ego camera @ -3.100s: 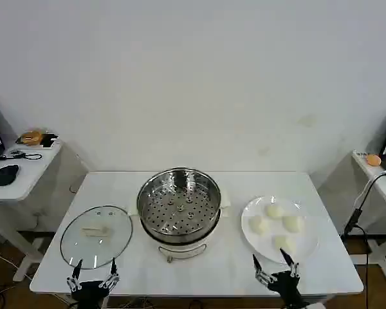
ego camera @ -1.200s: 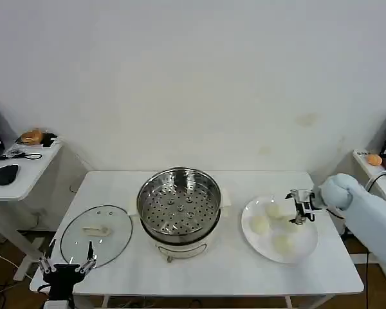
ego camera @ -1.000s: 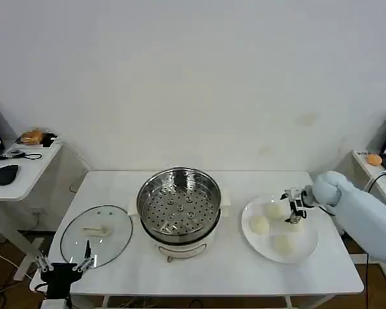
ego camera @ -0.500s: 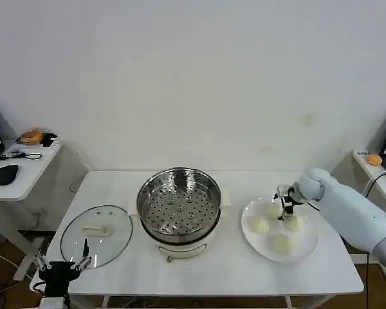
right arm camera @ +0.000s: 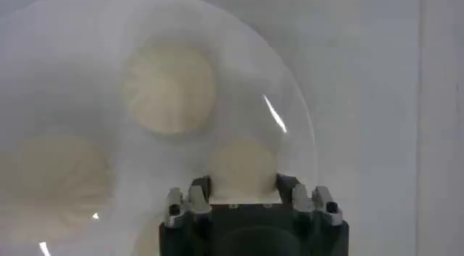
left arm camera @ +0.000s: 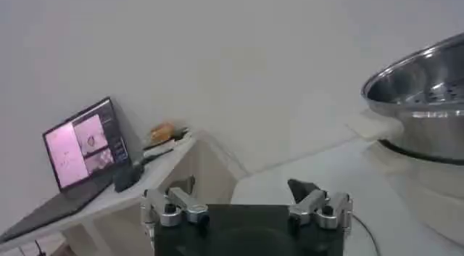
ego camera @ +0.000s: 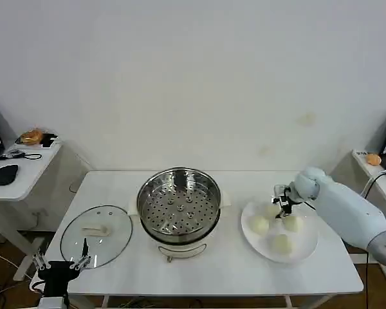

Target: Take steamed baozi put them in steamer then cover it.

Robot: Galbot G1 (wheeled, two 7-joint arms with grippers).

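Head view gives me the white table (ego camera: 199, 270) with the steamer (ego camera: 179, 205) standing at its middle, its steel pot uncovered and the perforated tray bare. On my left of it the glass lid (ego camera: 96, 235) lies flat on the table, and on my right sits the white plate (ego camera: 252, 238) with the four baozi (ego camera: 281, 244) on it. My right arm reaches in from the right edge, and the right gripper (ego camera: 281, 205) hangs over the plate's far side, at the rear bun. From the right wrist camera its fingers (right arm camera: 190, 201) are spread and straddle that bun, not yet pressed against it, with the other buns lying beside it on the plate. My left gripper (ego camera: 58, 265) is parked at the table's near left corner, fingers spread and holding nothing, apart from the lid.
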